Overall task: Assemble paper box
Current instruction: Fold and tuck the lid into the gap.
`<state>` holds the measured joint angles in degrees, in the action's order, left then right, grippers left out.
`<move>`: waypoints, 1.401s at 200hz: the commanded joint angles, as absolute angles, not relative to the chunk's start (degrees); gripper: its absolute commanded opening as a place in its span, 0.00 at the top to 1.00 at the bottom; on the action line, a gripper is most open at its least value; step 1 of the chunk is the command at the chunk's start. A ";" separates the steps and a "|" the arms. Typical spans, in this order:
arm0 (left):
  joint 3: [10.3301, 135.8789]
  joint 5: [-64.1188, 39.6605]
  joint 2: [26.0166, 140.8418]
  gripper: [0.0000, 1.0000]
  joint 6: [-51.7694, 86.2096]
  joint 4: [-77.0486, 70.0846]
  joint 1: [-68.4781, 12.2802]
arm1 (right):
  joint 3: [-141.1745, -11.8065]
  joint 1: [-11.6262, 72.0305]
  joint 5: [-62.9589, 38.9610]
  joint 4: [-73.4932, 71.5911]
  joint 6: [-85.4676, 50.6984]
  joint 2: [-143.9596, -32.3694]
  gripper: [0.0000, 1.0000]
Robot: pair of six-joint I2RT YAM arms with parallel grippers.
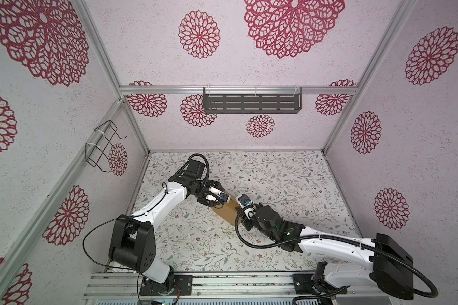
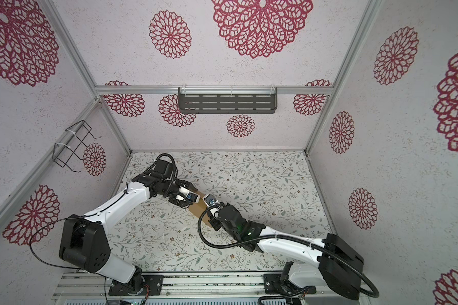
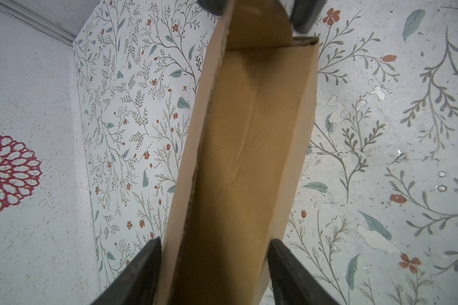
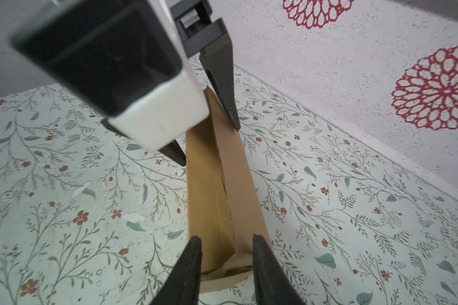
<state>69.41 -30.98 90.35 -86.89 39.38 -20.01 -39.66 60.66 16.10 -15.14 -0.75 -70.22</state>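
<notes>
The paper box [image 1: 226, 212] [image 2: 199, 208] is a long, narrow tan cardboard trough held up above the floral table between the two arms. My left gripper [image 1: 222, 197] [image 3: 216, 240] is shut on one end, with a black finger pressed against each long wall [image 3: 296, 163]. In the right wrist view that gripper [image 4: 209, 145] straddles the far end of the box [image 4: 238, 184]. My right gripper [image 1: 239, 207] [image 4: 226, 236] stands open over the opposite end. Its fingers are apart above the end wall and a folded flap, pinching nothing. The box's underside is hidden.
A dark slotted shelf [image 1: 251, 103] hangs on the back wall and a black wire rack [image 1: 101, 148] on the left wall. Patterned walls close the table [image 1: 288, 179] in on three sides. A rail [image 1: 222, 285] with both arm bases runs along the front.
</notes>
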 commanded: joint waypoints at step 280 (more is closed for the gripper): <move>70.82 -29.66 94.57 0.33 -87.21 40.30 -21.02 | -36.42 53.91 -0.69 -21.79 -13.71 -78.11 0.84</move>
<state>70.89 -30.57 92.16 -88.47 38.89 -20.49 -39.35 52.40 -1.32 -28.45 -14.59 -76.69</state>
